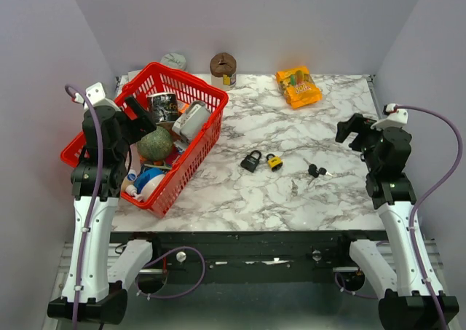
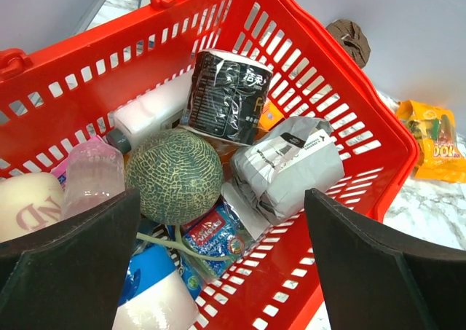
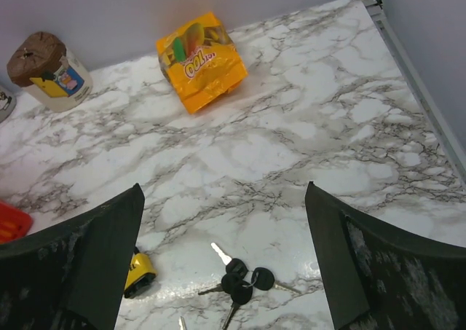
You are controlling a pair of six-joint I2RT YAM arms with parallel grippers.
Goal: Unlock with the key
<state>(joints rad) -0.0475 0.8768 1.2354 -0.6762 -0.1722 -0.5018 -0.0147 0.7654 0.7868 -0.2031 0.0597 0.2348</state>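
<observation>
- The right pincer (image 1: 352, 131) hangs above the marble table (image 1: 328, 126) with its jaws spread wide and nothing between them
- The bunch of keys (image 3: 240, 279) lies flat on the table below this pincer; in its wrist view the keys sit low in the gap between the two fingers, touching neither
- A yellow padlock (image 3: 137, 270) lies just beside the pincer's left finger (image 3: 80, 272) in that view, partly hidden by it; a black padlock (image 1: 251, 160) lies just beyond the yellow one, further from the pincer
- Ahead of the right pincer, well apart, lie an orange snack bag (image 3: 200, 60) and a brown-topped cup (image 3: 45, 71)
- The left pincer (image 1: 140, 115) is also wide open and holds nothing; it hangs over the red basket (image 2: 349, 89)
- Between its fingers, down in the basket, sit a green netted melon (image 2: 173, 175), a black printed roll (image 2: 227, 95) and a grey pouch (image 2: 287, 166); both padlocks and the keys are well apart from this pincer
</observation>
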